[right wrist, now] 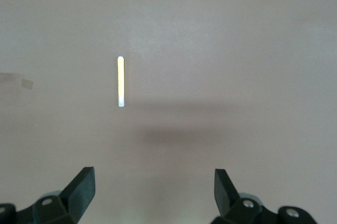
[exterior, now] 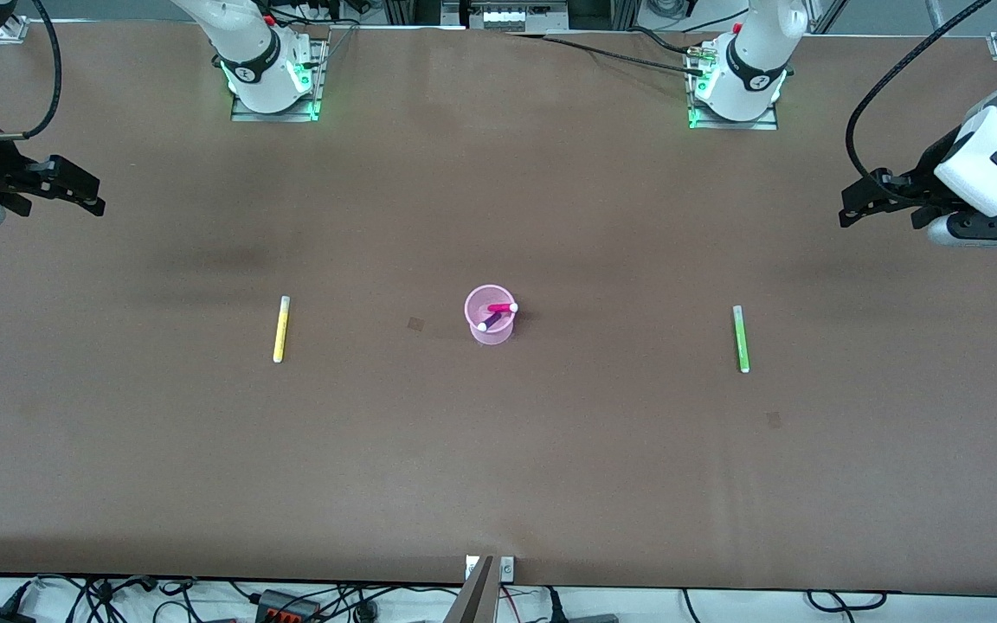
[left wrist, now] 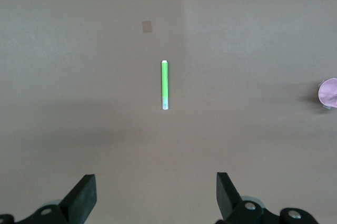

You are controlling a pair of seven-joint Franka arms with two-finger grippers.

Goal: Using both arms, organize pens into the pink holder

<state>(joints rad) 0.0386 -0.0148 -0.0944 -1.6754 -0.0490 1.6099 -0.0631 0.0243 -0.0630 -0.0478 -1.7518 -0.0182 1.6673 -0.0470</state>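
Note:
The pink holder (exterior: 490, 318) stands mid-table with a magenta pen (exterior: 504, 308) and a purple-blue pen (exterior: 490, 322) leaning inside it. A yellow pen (exterior: 280, 329) lies flat toward the right arm's end, and also shows in the right wrist view as the yellow pen (right wrist: 120, 81). A light green pen (exterior: 741, 338) lies flat toward the left arm's end; the left wrist view has the green pen (left wrist: 164, 85) and the holder (left wrist: 328, 93) at its edge. My right gripper (exterior: 87, 195) (right wrist: 154, 192) and left gripper (exterior: 852, 203) (left wrist: 156, 195) hang open and empty over their own ends of the table.
The arm bases (exterior: 273, 82) (exterior: 736, 91) stand at the table's back edge. Two small dark square marks (exterior: 414, 324) (exterior: 774, 420) sit on the brown tabletop (exterior: 498, 467). A bracket (exterior: 490, 568) and cables line the edge nearest the camera.

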